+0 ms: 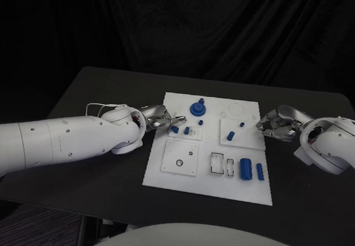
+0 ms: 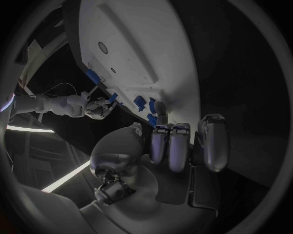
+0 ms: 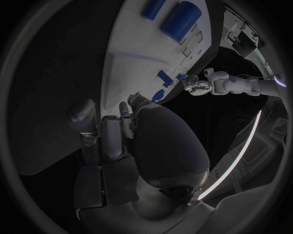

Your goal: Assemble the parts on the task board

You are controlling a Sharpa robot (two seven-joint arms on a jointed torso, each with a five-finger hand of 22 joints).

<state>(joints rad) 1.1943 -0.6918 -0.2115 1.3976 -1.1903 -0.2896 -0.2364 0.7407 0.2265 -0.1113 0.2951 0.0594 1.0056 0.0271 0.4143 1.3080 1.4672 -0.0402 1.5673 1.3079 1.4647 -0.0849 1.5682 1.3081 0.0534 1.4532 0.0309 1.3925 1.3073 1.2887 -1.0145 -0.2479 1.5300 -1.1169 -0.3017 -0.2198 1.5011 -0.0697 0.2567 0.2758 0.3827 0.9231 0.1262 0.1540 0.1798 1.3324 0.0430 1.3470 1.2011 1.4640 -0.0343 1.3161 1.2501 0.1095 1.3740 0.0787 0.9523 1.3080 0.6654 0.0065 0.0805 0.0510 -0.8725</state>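
A black bench (image 1: 100, 168) stood before a dark curtain (image 1: 233, 30) that closed off the room behind it. The white task board (image 1: 162, 176) lay in the middle of the bench, long side running away from the robot. On it, a blue stepped post (image 1: 197, 108) stood upright near the far edge, small blue pegs (image 1: 187, 130) sat around the middle, and two blue cylinders (image 1: 246, 168) lay side by side near the near right corner, beside a black-rimmed rectangular slot (image 1: 216, 163).

The left hand (image 1: 155, 119) rested at the board's left edge, fingers curled loosely toward a small peg (image 1: 175, 129); I could not tell whether it held anything. The right hand (image 1: 277, 125) hung at the board's right edge, fingers curled in, with nothing seen in them.
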